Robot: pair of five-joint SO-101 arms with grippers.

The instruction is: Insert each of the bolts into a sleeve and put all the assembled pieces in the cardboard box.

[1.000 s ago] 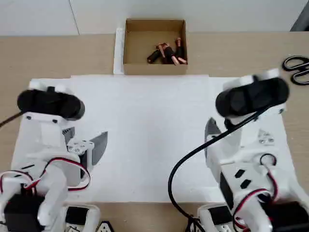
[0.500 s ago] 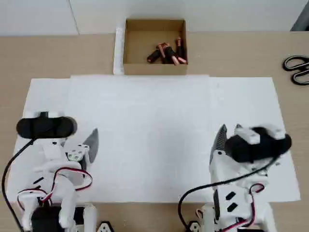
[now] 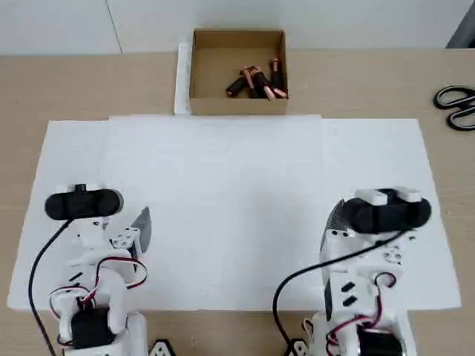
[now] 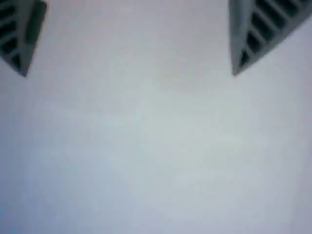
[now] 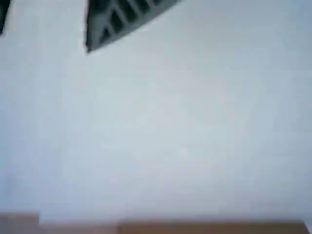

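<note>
**Task items.** The assembled pieces (image 3: 256,81), dark sleeves with copper-coloured bolts showing at their ends, are found lying in a loose heap inside the cardboard box (image 3: 237,106). They are gathered towards the box's right half. The box is set on the table (image 3: 89,81) just beyond the far edge of the white sheet (image 3: 237,193). No loose bolt or sleeve is seen on the sheet. On that evidence the task is judged to be complete or very nearly so.

**Arms.** The left arm (image 3: 93,245) and right arm (image 3: 364,252) are folded low at the near edge of the sheet, well apart from the box. This is taken to be a rest posture, since nothing is within reach to be worked on.

**Fingers.** The left fingers (image 4: 253,29) are spread wide and released, with bare sheet between them. The right fingers (image 5: 122,19) are also parted, with nothing held. Only a sliver of the second finger is caught at the frame corner, so the width of that gap is judged less surely.

**Obscured or uncertain.**
- The pieces overlap, so their number cannot be settled.
- It cannot be confirmed that every bolt is fully seated.
- The sheet beneath both arms is hidden from above.
- A pair of scissors (image 3: 456,105) is cut off at the table's right edge.
</note>
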